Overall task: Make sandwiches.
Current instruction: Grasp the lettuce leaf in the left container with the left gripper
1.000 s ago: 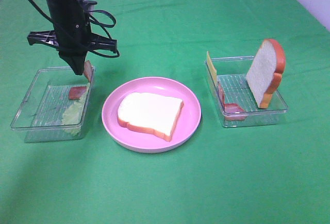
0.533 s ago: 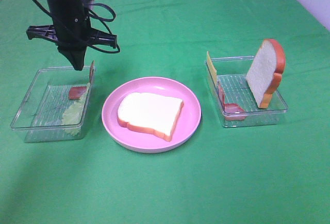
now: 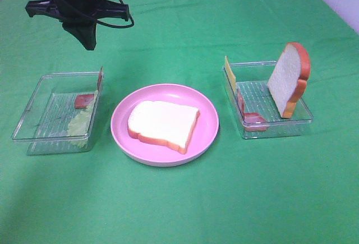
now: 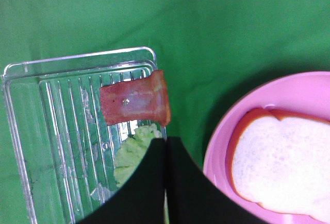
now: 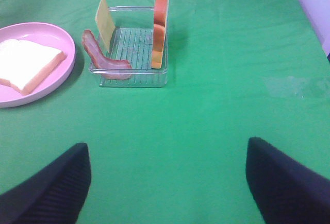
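At centre of the green worktop (image 3: 179, 210), one bread slice (image 3: 164, 125) lies flat on the pink plate (image 3: 120, 137), white face up, orange-brown crust around the edge. Its long axis runs left to right, slightly skewed, rounded end toward the left tray (image 3: 33, 106).

Left tray: pale green lettuce (image 3: 80, 123) flat on the floor; bacon strip (image 4: 135, 100) draped over the wall nearest the plate.

Right tray (image 3: 303, 115): second bread slice (image 3: 288, 78) upright on edge, domed end up; yellow cheese slice (image 3: 229, 74) upright at the plate-side wall; second bacon strip (image 3: 249, 116) curled at the near corner.

Left fingers (image 3: 88, 39) pressed together, gripping nothing, raised behind the left tray and apart from it. Right fingers (image 5: 51, 188) spread wide, nothing between them, over bare cloth, well apart from the right tray.
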You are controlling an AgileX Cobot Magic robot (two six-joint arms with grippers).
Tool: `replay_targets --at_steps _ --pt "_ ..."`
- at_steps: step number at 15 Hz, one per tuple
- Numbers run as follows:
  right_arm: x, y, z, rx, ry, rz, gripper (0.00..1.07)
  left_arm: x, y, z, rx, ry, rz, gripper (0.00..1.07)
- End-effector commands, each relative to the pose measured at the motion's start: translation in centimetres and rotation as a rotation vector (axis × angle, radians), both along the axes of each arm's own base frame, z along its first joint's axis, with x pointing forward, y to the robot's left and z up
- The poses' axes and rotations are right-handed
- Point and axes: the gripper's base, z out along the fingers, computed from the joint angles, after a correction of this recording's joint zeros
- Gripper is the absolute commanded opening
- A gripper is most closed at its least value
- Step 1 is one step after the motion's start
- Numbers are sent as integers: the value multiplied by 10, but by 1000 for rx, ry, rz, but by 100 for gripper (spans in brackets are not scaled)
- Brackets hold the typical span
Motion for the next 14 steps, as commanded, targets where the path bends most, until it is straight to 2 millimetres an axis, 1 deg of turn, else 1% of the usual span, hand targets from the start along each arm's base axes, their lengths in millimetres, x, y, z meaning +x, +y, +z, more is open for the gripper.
replay_targets --at_steps 1,2,3,4,5,6,7,10,11,13,14 --pt "-1 0 0 -12 -10 0 78 -7 2 3 18 58 9 0" --pt "-1 0 0 -12 -10 0 78 -7 1 0 18 67 23 3" --pt "-1 0 0 -12 -10 0 78 -6 1 -5 21 76 25 13" --pt "-1 0 0 -12 -10 0 78 -4 0 -11 26 88 25 28" --pt "-1 0 0 -12 -10 0 78 -3 0 -16 30 98 25 47" --pt "-1 0 0 -12 -10 0 78 -2 -1 -22 34 109 25 63" --pt "-1 0 0 -12 -10 0 78 -1 -1 -24 35 115 25 69" --pt "-1 0 0 -12 -10 0 78 -1 -1 -25 32 117 25 70" --pt "-1 0 0 -12 -10 0 78 -4 -5 -23 -10 133 2 70" --pt "-1 0 0 -12 -10 0 78 -9 -10 -12 -75 136 -24 70" --pt "-1 0 0 -12 -10 0 78 -10 -9 -10 -74 132 -25 70"
